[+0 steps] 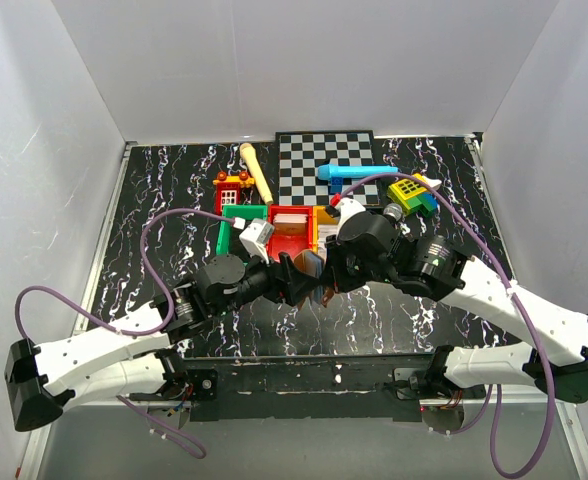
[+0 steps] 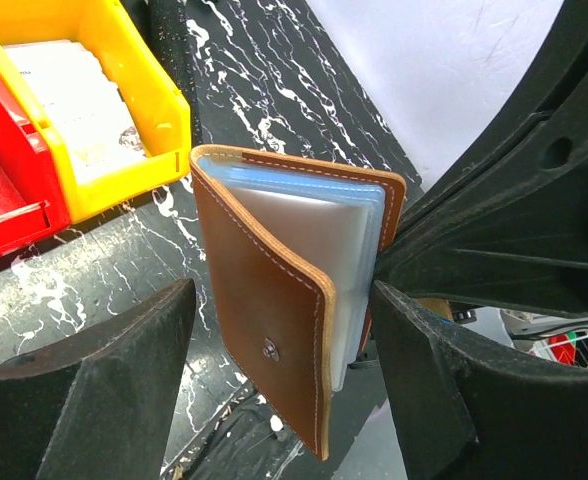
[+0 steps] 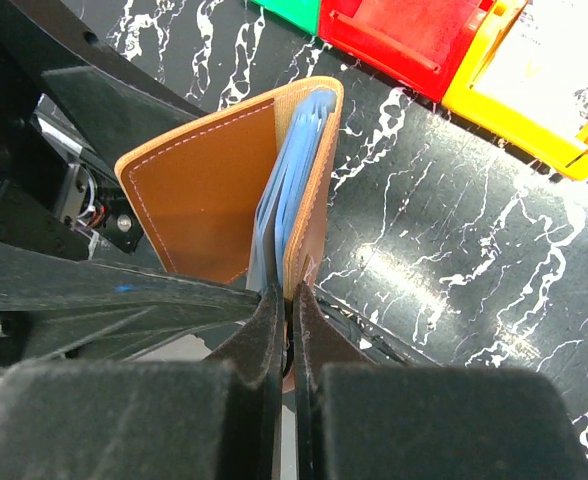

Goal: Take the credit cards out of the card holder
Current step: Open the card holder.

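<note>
The black, white-veined table (image 1: 374, 320) carried a chequered board (image 1: 326, 165) and a clutter of toys toward the back. The left arm (image 1: 104, 350) and the right arm (image 1: 514, 305) reached in to meet at the middle, just in front of a red bin (image 2: 14, 200) and a yellow bin (image 2: 154, 110) standing side by side.

The card holder (image 2: 264, 290) stood on end between the two wrists, half open like a book. Its covers were tan-brown and leather-like, with pale stitching along the edges, and a stack of pale blue clear sleeves (image 3: 289, 190) fanned out between them. From above it was mostly hidden under the wrists, and whether its lower edge touched the table could not be told.

The right gripper (image 3: 289, 300) was clenched on the rim of one cover, its fingers pressed together with only the leather between them. The left gripper (image 2: 274, 400) was released, its jaws standing wide on either side of the card holder; the left finger was plainly apart from the cover.

A small metal snap stud (image 2: 270, 347) sat low on the outer cover.
</note>
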You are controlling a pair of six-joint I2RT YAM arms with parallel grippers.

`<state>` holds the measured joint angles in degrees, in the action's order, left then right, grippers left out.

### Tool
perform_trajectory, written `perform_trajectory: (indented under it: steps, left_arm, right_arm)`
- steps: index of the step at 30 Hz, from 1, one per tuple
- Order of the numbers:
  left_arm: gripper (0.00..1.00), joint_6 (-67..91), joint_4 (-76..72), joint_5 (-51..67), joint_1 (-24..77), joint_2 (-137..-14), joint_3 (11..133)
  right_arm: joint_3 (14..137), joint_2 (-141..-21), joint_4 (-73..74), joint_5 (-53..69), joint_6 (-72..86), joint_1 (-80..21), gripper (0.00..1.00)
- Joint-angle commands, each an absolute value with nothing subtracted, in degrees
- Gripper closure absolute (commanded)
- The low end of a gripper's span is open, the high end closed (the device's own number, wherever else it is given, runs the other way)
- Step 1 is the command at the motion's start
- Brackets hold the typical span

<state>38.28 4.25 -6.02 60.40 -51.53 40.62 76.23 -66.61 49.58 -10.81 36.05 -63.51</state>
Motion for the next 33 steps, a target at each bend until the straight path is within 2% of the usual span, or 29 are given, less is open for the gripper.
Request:
perform_trajectory:
  steps: [1,6,28,31,33]
  left_arm:
    - [0.31,37.00,3.43,-9.22,61.43,-51.77,41.84]
    - [0.33,37.53,3.95,-10.46,61.70,-51.59,41.57]
    - [0.69,40.61,7.74,-14.50,61.70,-44.04,37.27]
    - [0.67,40.87,8.09,-15.03,61.70,-42.54,36.65]
    - [0.50,40.78,8.44,-15.03,61.70,-41.58,36.48]
  right_arm:
    - [79.54,-66.62,47.02,-10.11,36.82,-63.90,0.99]
    - [79.45,-66.62,46.67,-9.49,37.00,-63.98,0.99]
    - [76.12,-63.20,44.56,-8.53,37.18,-64.34,0.99]
    - [75.67,-62.84,44.21,-8.53,37.27,-64.25,0.99]
    - [75.76,-62.84,44.38,-8.70,37.18,-64.25,0.99]
